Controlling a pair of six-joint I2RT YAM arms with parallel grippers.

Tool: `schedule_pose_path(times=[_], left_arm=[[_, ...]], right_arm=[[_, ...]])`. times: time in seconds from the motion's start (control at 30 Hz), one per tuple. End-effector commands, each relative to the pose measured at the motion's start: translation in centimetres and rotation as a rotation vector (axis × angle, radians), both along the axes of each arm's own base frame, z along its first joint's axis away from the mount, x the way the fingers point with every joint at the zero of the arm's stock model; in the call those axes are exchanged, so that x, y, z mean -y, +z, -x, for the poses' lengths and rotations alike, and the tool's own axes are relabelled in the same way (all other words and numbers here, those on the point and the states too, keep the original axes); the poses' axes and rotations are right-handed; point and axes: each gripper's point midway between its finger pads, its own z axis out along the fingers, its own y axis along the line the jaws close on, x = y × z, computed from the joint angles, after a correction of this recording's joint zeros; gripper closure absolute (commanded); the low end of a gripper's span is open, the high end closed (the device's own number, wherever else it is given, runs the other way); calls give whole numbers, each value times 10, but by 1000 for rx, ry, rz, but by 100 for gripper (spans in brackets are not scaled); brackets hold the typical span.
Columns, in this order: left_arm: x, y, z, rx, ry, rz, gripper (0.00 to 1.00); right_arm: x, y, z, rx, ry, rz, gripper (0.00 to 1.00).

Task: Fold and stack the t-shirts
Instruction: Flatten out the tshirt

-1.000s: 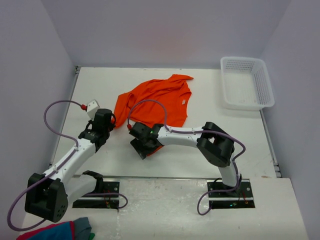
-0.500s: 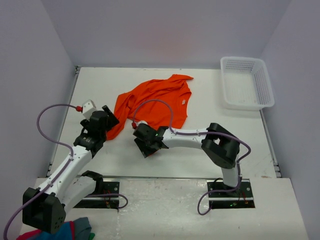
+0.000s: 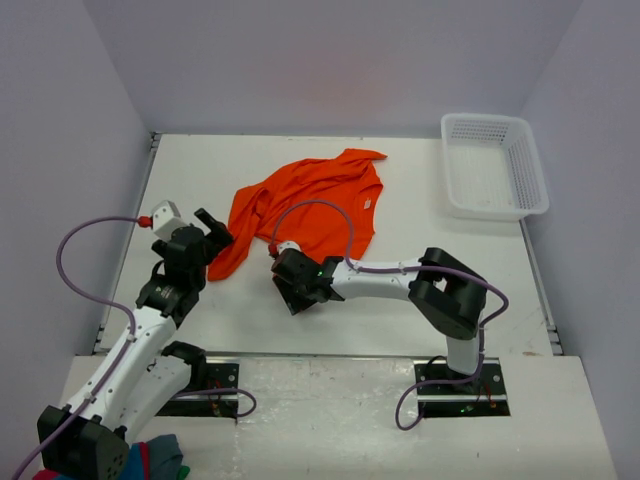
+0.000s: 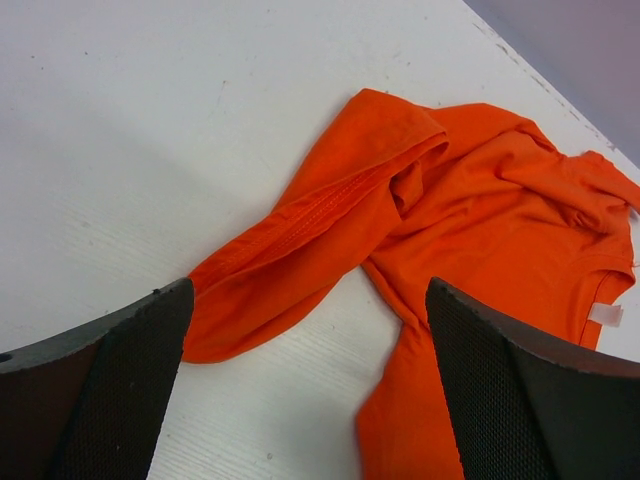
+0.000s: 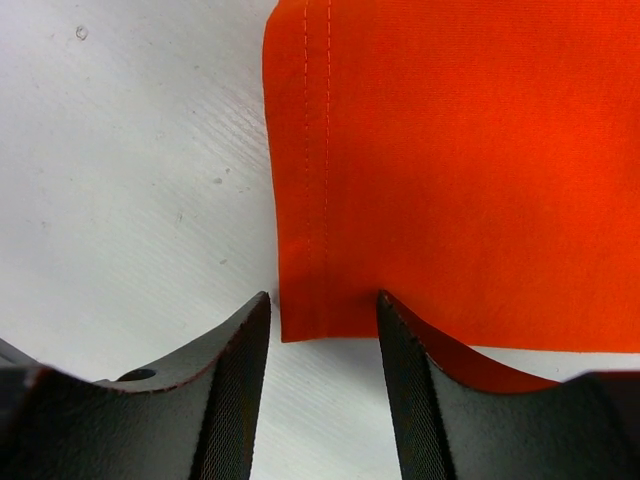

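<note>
Orange cloth, thin and soft, is lying crumpled on the tabletop [image 3: 430, 215]. This is the t-shirt [image 3: 310, 205], spreading out ahead of both claws. It is being judged light and limp. No shape is likely to be kept once it is lifted, and a single layer is likely to slide over the one beneath.

The left claw [image 4: 300, 300] is being held wide open with nothing between its fingers. A loose flap [image 4: 280, 265] of the shirt is lying just in front of it, reaching towards the gap.

The right claw [image 5: 322, 300] is being held low over the tabletop with its fingers partly apart. They are straddling a corner of the stitched hem [image 5: 305, 180], and the cloth there is lying flat and unpinched.

That doubled, stitched hem is being judged the best place for a grip, since it is firmer than the open cloth and less likely to be pulled out. A matching corner or the flap is being suggested for the left claw, so that the shirt can be drawn taut and flat before any fold.
</note>
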Motion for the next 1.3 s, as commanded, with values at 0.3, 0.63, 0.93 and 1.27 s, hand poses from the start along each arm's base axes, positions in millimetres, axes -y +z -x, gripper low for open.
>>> schedule_pose_path(times=[0.3,0.63,0.93,1.27], left_arm=[[9,17,-8,39,-29,51,2],[10,36,-8,79,-33,63,2],[9,42,-9,86,-31,55,2],[11,12,-14,0,-43,21,2]], right_arm=[[59,-61,52,-235,104,310,53],[68,-58,68,-319,168,372,59],[92,-65,81,-364,159,433,71],[94,-29,51,-175,39,402,98]])
